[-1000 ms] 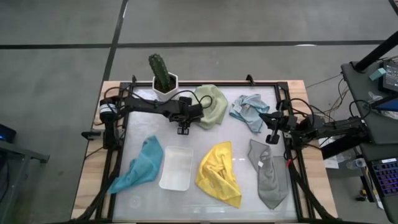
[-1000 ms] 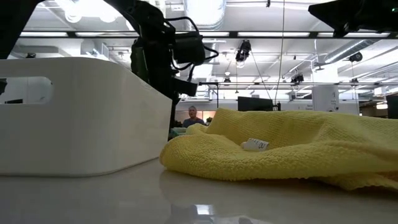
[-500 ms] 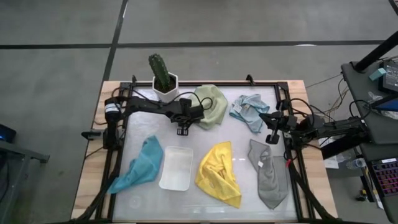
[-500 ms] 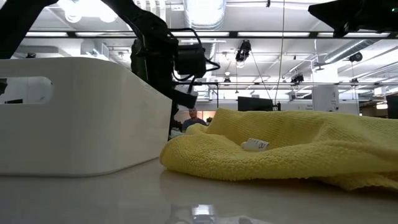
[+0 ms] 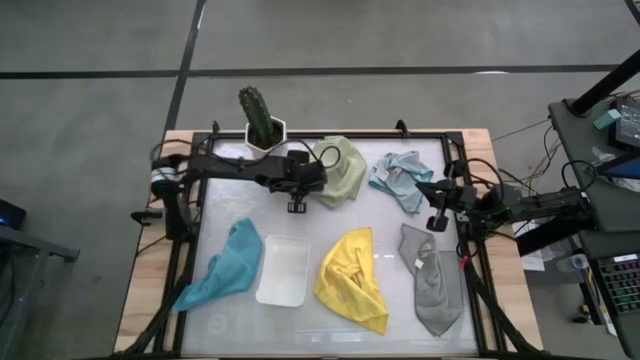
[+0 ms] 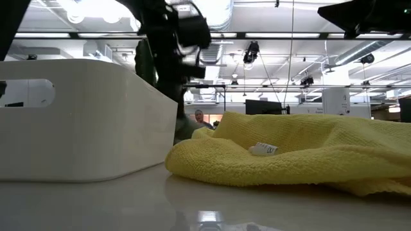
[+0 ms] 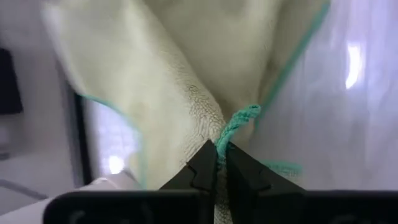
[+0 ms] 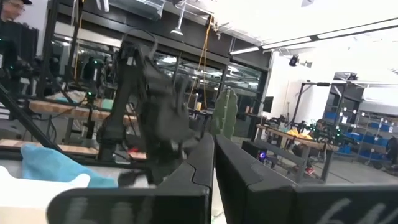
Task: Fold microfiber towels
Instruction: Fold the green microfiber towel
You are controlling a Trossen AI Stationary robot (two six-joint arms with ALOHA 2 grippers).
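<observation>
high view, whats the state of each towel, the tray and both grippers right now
pale green towel: crumpled, its teal-trimmed edge pinched by the left gripper
light blue towel: crumpled, untouched
yellow towel: unfolded, rumpled
grey towel: spread loosely, unfolded
teal towel: bunched, unfolded
white tray: upright, empty
left gripper: fingers shut on the pale green towel
right gripper: shut, holding nothing, at the table's right edge

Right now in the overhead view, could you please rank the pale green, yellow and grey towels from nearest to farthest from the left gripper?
1. Pale green towel: pinched in the left gripper, at the back.
2. Yellow towel: front middle.
3. Grey towel: front right.
</observation>
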